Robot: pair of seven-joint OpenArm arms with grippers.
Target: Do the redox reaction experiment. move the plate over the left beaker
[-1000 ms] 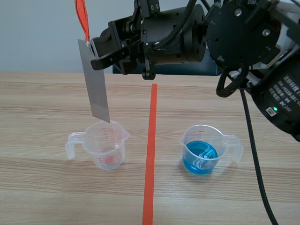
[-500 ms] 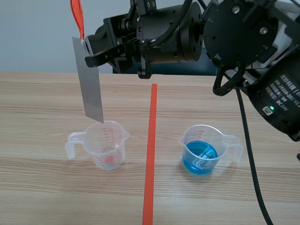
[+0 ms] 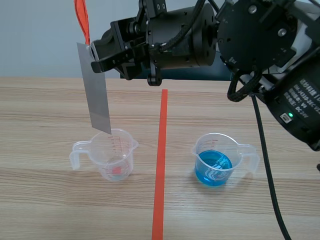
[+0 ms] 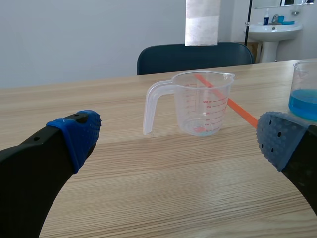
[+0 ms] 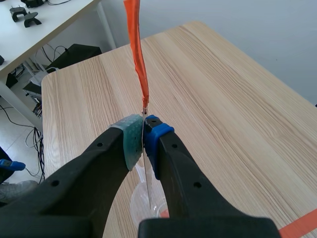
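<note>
One grey plate [image 3: 98, 90] hangs clamped in the right gripper [image 3: 97, 57], lower corner just above the rim of the left beaker [image 3: 112, 154]; blue-filled beaker [image 3: 215, 160] at its 3 o'clock; left gripper [image 4: 178, 141] spread apart, grasping nothing

A thin grey metal plate [image 3: 98, 95] hangs tilted over the clear plastic measuring beaker [image 3: 114, 155], leaving its mouth open. The bulky black right arm [image 3: 200, 35] spans overhead. The wooden table [image 3: 50, 205] lies open between that beaker and the beaker of blue liquid [image 3: 215, 160], well apart.
</note>
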